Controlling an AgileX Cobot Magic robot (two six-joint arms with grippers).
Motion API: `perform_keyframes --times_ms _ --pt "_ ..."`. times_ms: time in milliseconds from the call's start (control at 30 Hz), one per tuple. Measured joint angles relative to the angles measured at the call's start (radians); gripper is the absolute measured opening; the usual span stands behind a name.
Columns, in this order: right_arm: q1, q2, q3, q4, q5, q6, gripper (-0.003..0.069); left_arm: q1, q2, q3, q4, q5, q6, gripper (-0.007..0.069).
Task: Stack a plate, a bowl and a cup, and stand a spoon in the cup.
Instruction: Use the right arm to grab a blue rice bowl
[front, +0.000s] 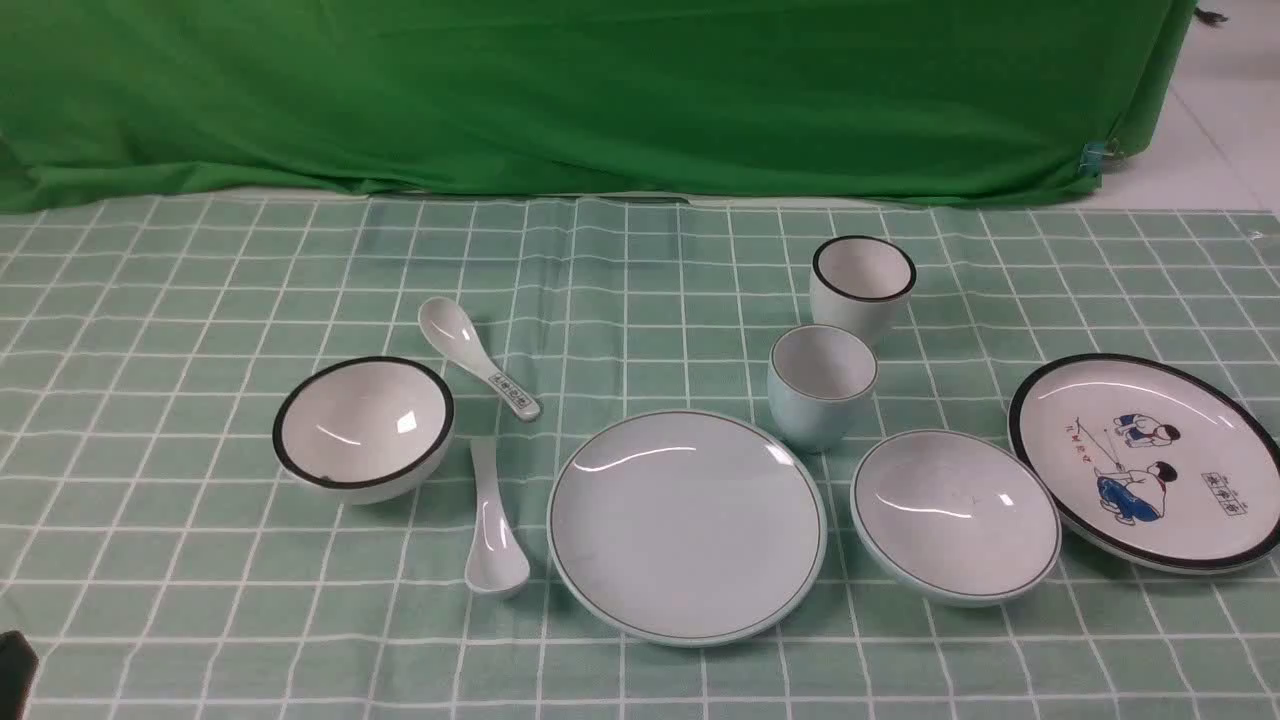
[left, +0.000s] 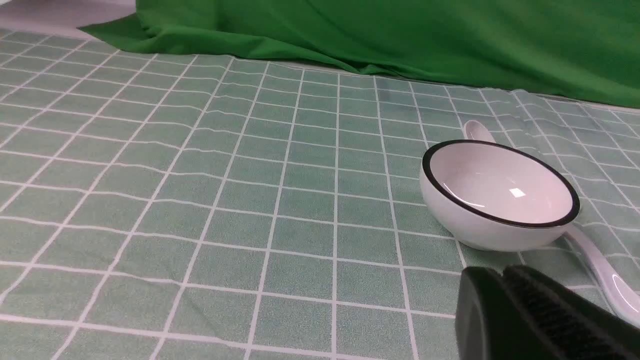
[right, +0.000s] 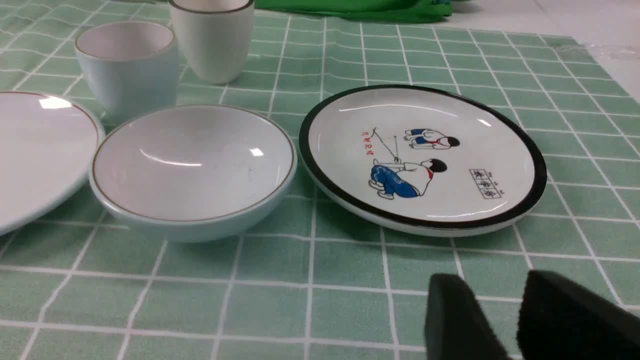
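Observation:
The pale blue-grey plate (front: 686, 525) lies at the centre front of the table. The shallow bowl (front: 955, 515) sits just right of it, and the cup (front: 820, 385) stands behind the gap between them. The plain white spoon (front: 492, 530) lies left of the plate, bowl end toward me. My left gripper (left: 502, 272) is shut and empty, raised over the front left corner of the table. My right gripper (right: 492, 290) is slightly open and empty, in front of the cartoon plate. The plate (right: 35, 150) and cup (right: 125, 60) also show in the right wrist view.
A black-rimmed white bowl (front: 362, 430) and a spoon with a marked handle (front: 470, 355) lie at the left. A black-rimmed white cup (front: 862, 285) stands behind the cup. A cartoon plate (front: 1145, 460) lies at the far right. A green cloth hangs behind the table.

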Motion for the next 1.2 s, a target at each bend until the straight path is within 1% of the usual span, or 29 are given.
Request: perform_keyframes --times_ms 900,967,1067,1100,1133,1167,1200 --pt "0.0 0.0 0.0 0.0 0.0 0.0 0.0242 0.0 0.0 0.0 -0.002 -0.011 -0.001 0.0017" --pt "0.0 0.0 0.0 0.0 0.0 0.0 0.0242 0.0 0.0 0.0 -0.044 -0.045 -0.016 0.0017" --pt "0.0 0.0 0.0 0.0 0.0 0.0 0.0242 0.0 0.0 0.0 -0.263 -0.141 -0.104 0.0017" --pt "0.0 0.0 0.0 0.0 0.0 0.0 0.0242 0.0 0.0 0.0 -0.277 -0.147 -0.109 0.0017" --pt "0.0 0.0 0.0 0.0 0.0 0.0 0.0242 0.0 0.0 0.0 -0.364 -0.188 -0.129 0.0017" --pt "0.0 0.0 0.0 0.0 0.0 0.0 0.0242 0.0 0.0 0.0 -0.364 -0.188 -0.129 0.0017" --pt "0.0 0.0 0.0 0.0 0.0 0.0 0.0242 0.0 0.0 0.0 -0.444 -0.233 -0.153 0.0017"
